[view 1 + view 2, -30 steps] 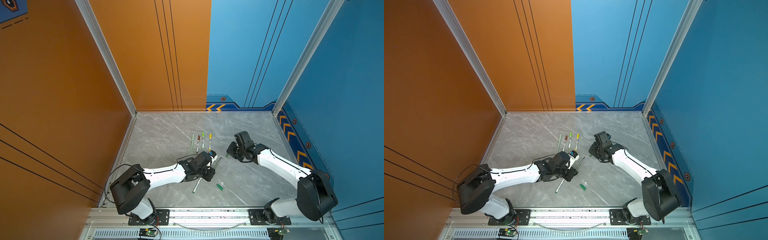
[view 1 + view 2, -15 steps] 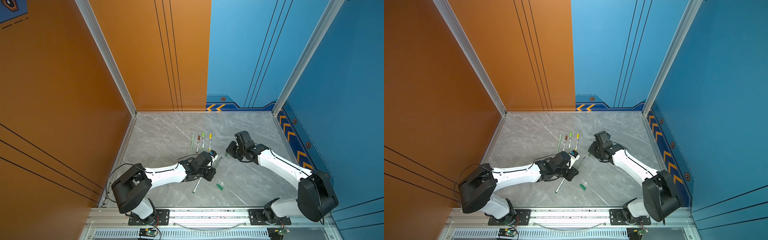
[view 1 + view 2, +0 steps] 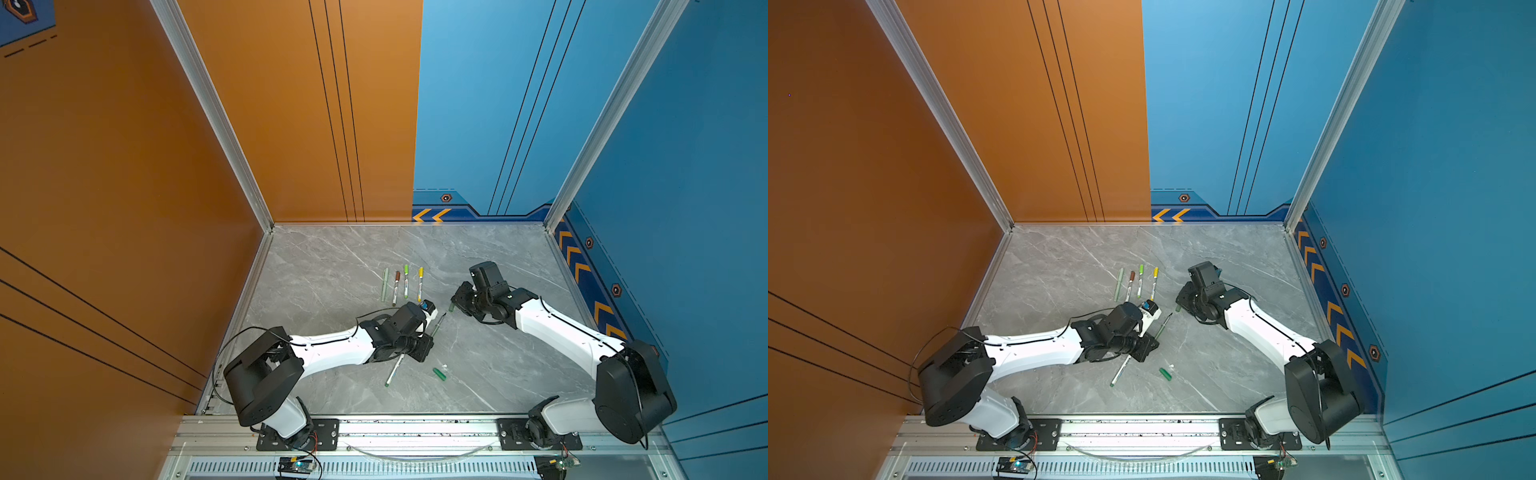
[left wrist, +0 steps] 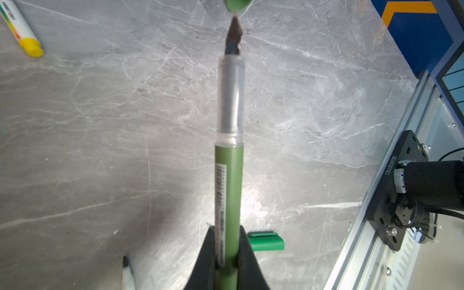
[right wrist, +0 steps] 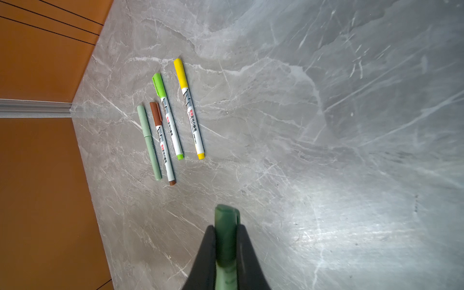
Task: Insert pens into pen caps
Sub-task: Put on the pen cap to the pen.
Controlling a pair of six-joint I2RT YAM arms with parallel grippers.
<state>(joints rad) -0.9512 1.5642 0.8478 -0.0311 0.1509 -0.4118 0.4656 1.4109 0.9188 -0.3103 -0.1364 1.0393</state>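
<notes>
**Here, pen nib and cap are facing each other**

The grey marble surface (image 3: 332,257) is carrying everything. The left arm (image 3: 328,353) and right arm (image 3: 557,328) are reaching in from its front edge toward the middle. The left gripper (image 4: 227,233) is clamping the dark green pen (image 4: 229,175), nib pointing at the dark green cap (image 5: 226,213), which the right gripper (image 5: 227,231) is pinching tight. Whether nib and cap are touching is unclear. Four capped pens (image 5: 167,116) are lying side by side left of centre. A white-barrelled pen (image 3: 394,370) and a bright green cap (image 3: 439,374) are lying apart near the front edge.
</notes>
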